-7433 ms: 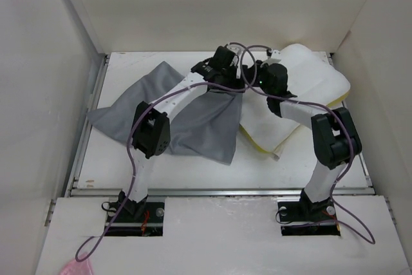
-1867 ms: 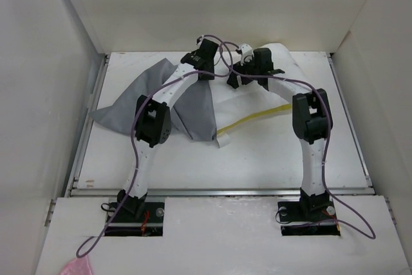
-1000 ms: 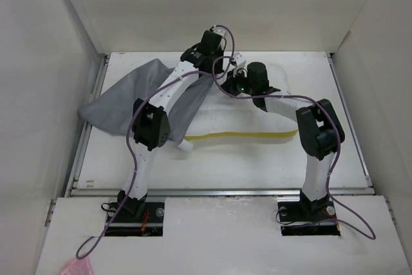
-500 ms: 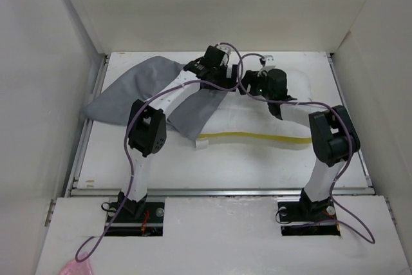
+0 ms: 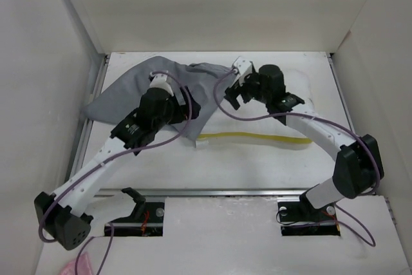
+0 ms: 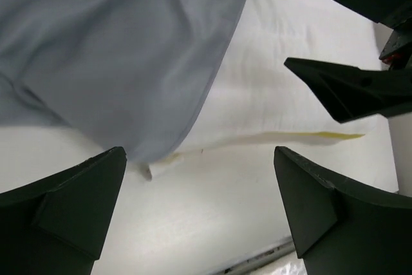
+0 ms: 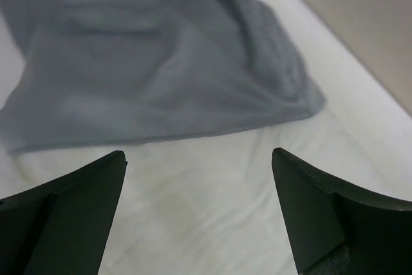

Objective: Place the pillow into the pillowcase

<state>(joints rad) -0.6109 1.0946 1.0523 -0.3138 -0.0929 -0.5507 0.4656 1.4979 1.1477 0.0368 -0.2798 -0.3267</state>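
While the pillowcase [image 5: 122, 94] is draping over the left end of the pillow [image 5: 254, 127] on the desk [image 5: 257, 162], left tool [image 6: 196, 159] and right tool [image 7: 198, 156] are hovering above the pillow, both spread, empty. Fabric is looking limp, light; favouring a pinch at its hem.

You are looking down on a grey pillowcase [image 5: 122, 91], spread loosely with soft folds across the far left of the tabletop [image 5: 270, 162]. Its right edge drapes over the left end of a white pillow [image 5: 248, 125]. You cannot tell whether that end is inside the case or only under it. The pillow lies flat, long side running left to right, with a yellow band along its near edge. A small white tab pokes out just below the grey cloth.
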